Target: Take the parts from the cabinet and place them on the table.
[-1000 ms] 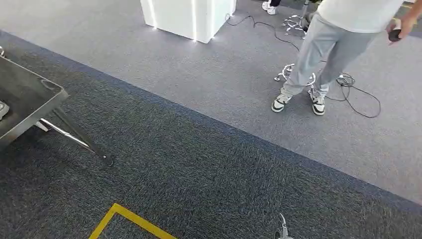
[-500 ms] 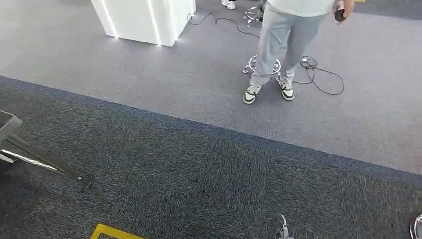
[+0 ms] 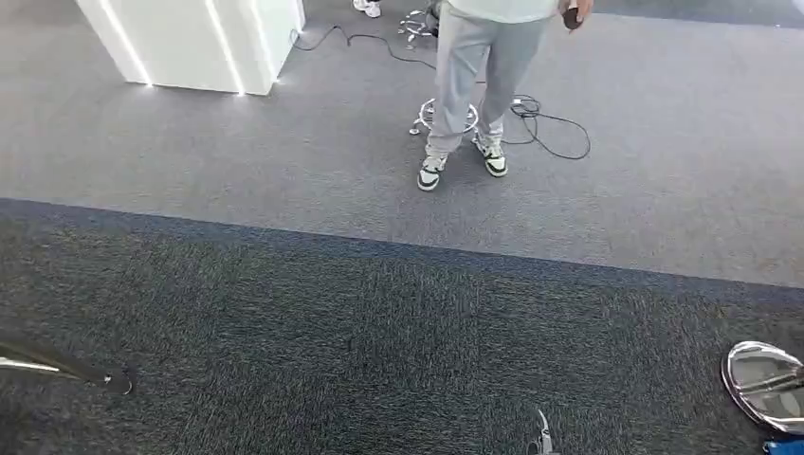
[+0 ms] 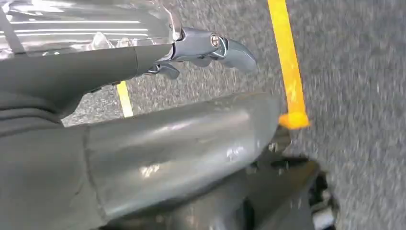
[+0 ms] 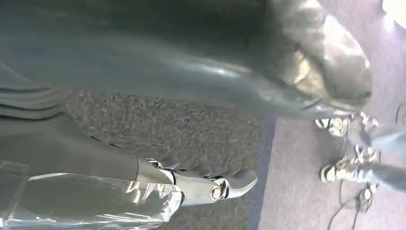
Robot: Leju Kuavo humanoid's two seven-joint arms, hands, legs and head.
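Two hands hang low by the floor point(image 3: 379, 313). The left hand point(image 4: 182, 143) and the right hand point(image 5: 191, 62) both look empty, with fingers stretched out and carpet showing between them. Where the parts are I cannot tell. A person point(image 3: 479, 66) stands ahead. I think fetching the next part from the cabinet is not yet done.
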